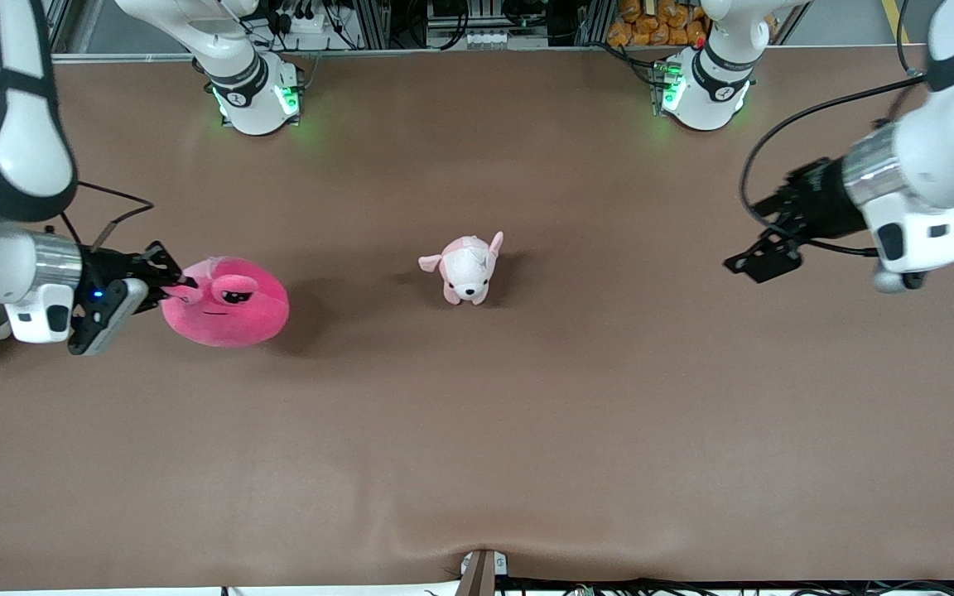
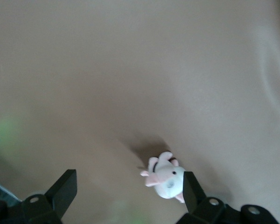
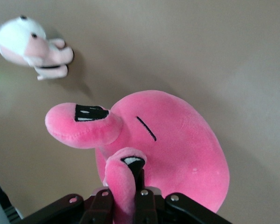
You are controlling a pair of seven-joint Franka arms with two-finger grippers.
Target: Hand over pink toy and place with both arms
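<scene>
The pink toy point(image 1: 227, 305), a round hot-pink plush with squinting black eyes, is at the right arm's end of the table. My right gripper point(image 1: 172, 285) is shut on one of its bulging eyes, and that eye is squeezed between the two fingers point(image 3: 130, 189) in the right wrist view, with the body point(image 3: 177, 144) just past them. I cannot tell whether the plush rests on the table or hangs above it. My left gripper point(image 1: 763, 258) hangs open and empty over the left arm's end of the table. In its wrist view its fingers point(image 2: 128, 184) stand wide apart.
A small pale pink-and-white puppy plush point(image 1: 467, 269) stands mid-table between the two grippers, also seen as the puppy point(image 2: 165, 179) and the puppy point(image 3: 30, 44) in the wrist views. The brown table top point(image 1: 477, 430) spreads wide toward the front camera.
</scene>
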